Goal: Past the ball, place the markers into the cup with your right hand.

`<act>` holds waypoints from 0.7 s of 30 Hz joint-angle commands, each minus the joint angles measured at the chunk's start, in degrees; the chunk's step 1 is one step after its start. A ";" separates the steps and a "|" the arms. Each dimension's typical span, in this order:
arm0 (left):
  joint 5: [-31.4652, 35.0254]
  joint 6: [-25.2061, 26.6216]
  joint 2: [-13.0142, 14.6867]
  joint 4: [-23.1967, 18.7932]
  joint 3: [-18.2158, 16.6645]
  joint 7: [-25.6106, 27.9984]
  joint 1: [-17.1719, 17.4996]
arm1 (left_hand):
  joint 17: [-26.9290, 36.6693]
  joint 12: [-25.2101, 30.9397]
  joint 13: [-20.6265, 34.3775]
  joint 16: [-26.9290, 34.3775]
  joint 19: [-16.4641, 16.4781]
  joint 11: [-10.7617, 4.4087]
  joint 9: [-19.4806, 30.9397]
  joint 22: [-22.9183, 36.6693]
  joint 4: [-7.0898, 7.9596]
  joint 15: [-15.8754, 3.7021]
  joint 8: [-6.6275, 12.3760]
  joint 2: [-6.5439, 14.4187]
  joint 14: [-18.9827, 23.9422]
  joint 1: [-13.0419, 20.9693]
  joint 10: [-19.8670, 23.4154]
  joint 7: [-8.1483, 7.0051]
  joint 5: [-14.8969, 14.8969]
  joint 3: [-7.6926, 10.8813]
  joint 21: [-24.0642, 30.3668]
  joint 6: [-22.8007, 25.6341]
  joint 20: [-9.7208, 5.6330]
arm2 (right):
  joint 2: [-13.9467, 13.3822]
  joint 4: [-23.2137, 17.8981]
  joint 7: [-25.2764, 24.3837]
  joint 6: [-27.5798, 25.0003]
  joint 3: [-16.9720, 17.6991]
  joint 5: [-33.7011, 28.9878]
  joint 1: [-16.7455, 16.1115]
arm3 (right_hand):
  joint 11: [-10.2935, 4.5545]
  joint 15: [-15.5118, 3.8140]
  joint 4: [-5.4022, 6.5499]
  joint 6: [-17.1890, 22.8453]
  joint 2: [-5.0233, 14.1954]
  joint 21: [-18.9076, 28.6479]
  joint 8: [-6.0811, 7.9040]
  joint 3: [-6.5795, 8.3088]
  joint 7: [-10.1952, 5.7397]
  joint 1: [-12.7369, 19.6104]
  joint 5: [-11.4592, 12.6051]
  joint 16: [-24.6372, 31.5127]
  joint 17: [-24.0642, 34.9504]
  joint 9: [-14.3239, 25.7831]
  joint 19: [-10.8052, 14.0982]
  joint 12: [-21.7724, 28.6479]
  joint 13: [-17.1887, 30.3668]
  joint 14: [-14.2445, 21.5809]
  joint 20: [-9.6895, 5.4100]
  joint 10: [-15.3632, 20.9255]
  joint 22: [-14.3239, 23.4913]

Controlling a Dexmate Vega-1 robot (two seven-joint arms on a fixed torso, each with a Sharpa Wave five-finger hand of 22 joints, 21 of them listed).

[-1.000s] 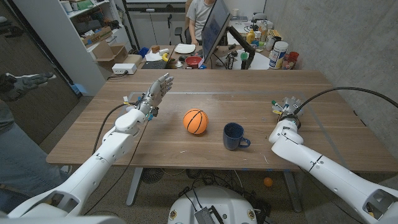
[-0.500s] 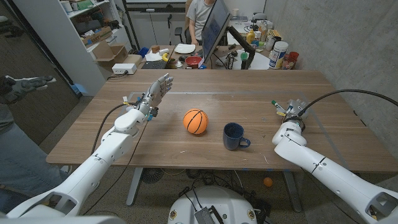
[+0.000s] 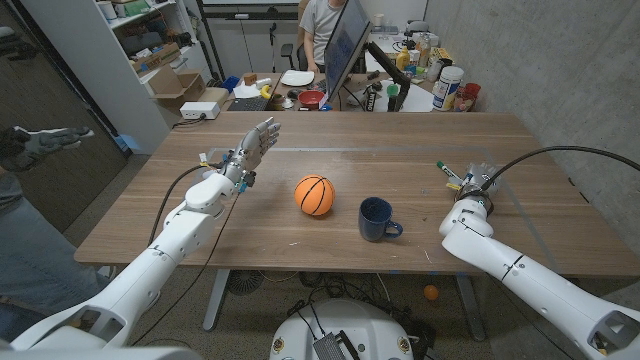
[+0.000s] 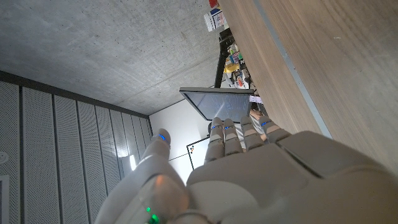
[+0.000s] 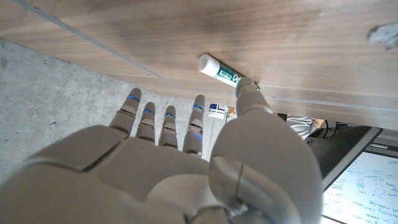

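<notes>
An orange ball (image 3: 314, 195) sits mid-table, with a dark blue cup (image 3: 376, 218) just to its right. A white marker with green print (image 3: 446, 173) (image 5: 221, 70) lies on the wood at the right. My right hand (image 3: 471, 180) (image 5: 168, 162) is beside that marker with its fingers stretched out. Its thumb (image 5: 249, 102) touches one end of the marker, and nothing is gripped. My left hand (image 3: 250, 150) (image 4: 249, 168) hovers left of the ball, fingers straight and apart, holding nothing.
A black cable (image 3: 560, 150) arcs over the table's right side to my right wrist. Behind the far edge stand a monitor (image 3: 350, 45) and a cluttered desk where a person (image 3: 320, 20) sits. Another person's gloved hand (image 3: 45, 135) reaches in at the left.
My right hand has shifted a little to the right and toward the near edge, staying next to the marker. The left arm, ball and cup are still.
</notes>
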 commanded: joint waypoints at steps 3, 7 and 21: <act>0.02 0.38 -0.03 -0.06 -0.08 0.40 0.06 | 0.30 0.18 0.17 0.23 -0.11 -0.15 0.22 0.23 0.10 0.17 0.39 0.23 -0.41 0.58 0.50 -0.16 0.12 0.05 0.39 0.50 0.10 | 1.74 3.63 -2.30 2.45 0.20 -0.53 -0.05 | -0.39 -0.46 -0.03 1.50 0.03 0.34 0.58 0.50 -0.48 1.00 0.12 0.45 0.00 0.28 1.05 0.57 0.18 1.45 0.18 1.74 0.17; 0.03 0.41 -0.08 -0.02 -0.11 0.52 0.08 | 0.30 0.19 0.17 0.24 -0.10 -0.16 0.23 0.23 0.10 0.15 0.41 0.23 -0.40 0.59 0.52 -0.13 0.12 0.05 0.39 0.57 0.10 | 1.98 4.21 -2.39 3.32 0.38 -0.32 -0.13 | -0.79 -1.63 -0.04 2.69 -0.02 0.55 0.82 0.71 -0.65 1.50 0.15 0.73 -0.01 0.36 2.15 0.92 0.20 2.73 0.12 3.33 0.18; 0.29 0.56 -0.23 0.31 0.06 0.56 -0.33 | 0.30 0.17 0.17 0.24 -0.23 -0.15 0.23 0.23 0.09 0.15 0.38 0.23 -0.43 0.60 0.47 -0.10 0.12 0.04 0.37 0.57 0.17 | 2.87 5.96 -3.06 5.26 1.35 0.51 -0.19 | -0.99 -1.82 -0.10 3.99 0.13 0.98 1.03 1.15 -1.07 2.49 0.22 1.04 -0.06 0.46 4.21 1.04 0.22 4.39 0.11 4.70 0.20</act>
